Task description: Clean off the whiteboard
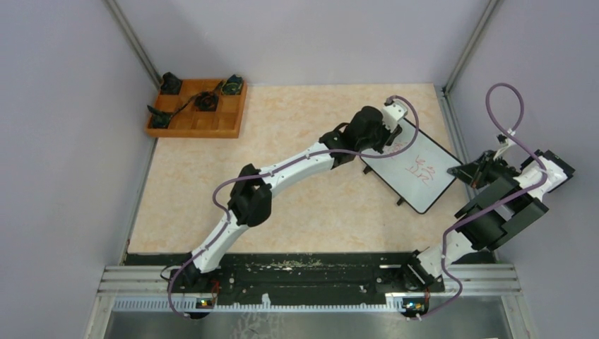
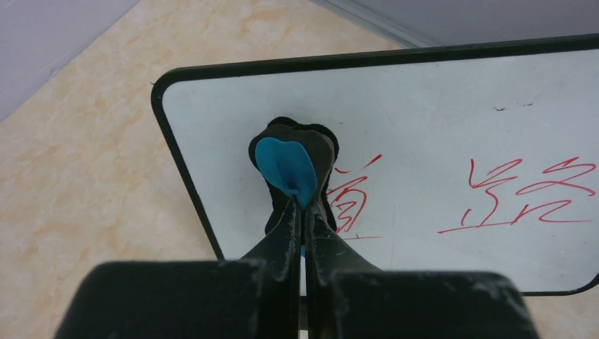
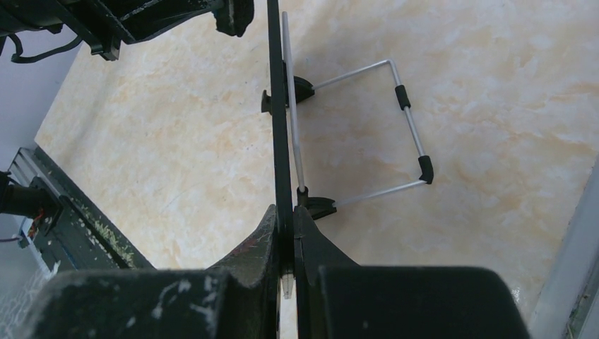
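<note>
Far left of the whiteboard (image 1: pixel 417 168), at the back corner of the desk (image 1: pixel 339 212), sits a wooden tray (image 1: pixel 192 131) holding small black parts. The left arm reaches across the desk to the whiteboard's left end. There the left claw (image 2: pixel 304 212) is pressed together on a black eraser with a blue core (image 2: pixel 289 164). The eraser lies over the white face just left of the red marks (image 2: pixel 523 198); whether it bears on the surface I cannot tell. The whiteboard stands tilted on the right part of the desk, propped by a wire stand (image 3: pixel 410 120) behind it. At its right edge the right claw (image 3: pixel 286 219) pinches the thin black frame, which the right wrist camera sees edge-on.
</note>
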`<control>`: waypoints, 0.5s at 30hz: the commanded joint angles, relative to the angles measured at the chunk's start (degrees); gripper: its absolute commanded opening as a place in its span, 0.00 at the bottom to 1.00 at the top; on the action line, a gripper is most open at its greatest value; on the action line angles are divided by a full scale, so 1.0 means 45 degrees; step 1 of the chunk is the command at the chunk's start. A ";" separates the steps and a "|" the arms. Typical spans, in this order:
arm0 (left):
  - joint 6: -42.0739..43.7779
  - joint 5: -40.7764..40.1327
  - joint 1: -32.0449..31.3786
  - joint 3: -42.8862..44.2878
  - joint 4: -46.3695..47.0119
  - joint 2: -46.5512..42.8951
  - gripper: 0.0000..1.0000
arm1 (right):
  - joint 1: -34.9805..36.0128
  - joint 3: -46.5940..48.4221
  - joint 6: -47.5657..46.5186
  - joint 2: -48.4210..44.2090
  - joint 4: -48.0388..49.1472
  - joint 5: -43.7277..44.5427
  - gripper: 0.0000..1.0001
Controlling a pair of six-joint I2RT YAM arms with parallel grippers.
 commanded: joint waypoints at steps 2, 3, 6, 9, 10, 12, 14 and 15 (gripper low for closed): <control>-0.0178 0.0453 -0.0017 0.0427 0.0014 0.0488 0.00 | -0.0091 -0.0012 -0.0418 -0.0732 0.0599 0.0165 0.00; -0.0201 0.0473 -0.0016 0.0431 0.0043 0.0518 0.00 | -0.0071 0.0003 -0.0410 -0.0733 0.0597 0.0156 0.00; -0.0279 0.0519 -0.0021 0.0441 0.0110 0.0640 0.00 | -0.0051 0.0008 -0.0374 -0.0741 0.0597 0.0155 0.00; -0.0400 0.0639 -0.0016 0.0424 0.0178 0.0699 0.00 | -0.0051 -0.0006 -0.0369 -0.0788 0.0597 0.0135 0.00; -0.0439 0.0692 -0.0016 0.0426 0.0194 0.0744 0.00 | -0.0031 -0.0020 -0.0369 -0.0789 0.0606 0.0140 0.00; -0.0551 0.0825 -0.0016 0.0429 0.0233 0.0774 0.00 | -0.0011 -0.0066 -0.0369 -0.0807 0.0582 0.0135 0.00; -0.0674 0.0921 -0.0015 0.0427 0.0295 0.0818 0.00 | 0.0027 -0.0113 -0.0403 -0.0845 0.0590 0.0159 0.00; -0.0747 0.0998 -0.0011 0.0431 0.0321 0.0820 0.00 | 0.0047 -0.0146 -0.0403 -0.0838 0.0581 0.0155 0.00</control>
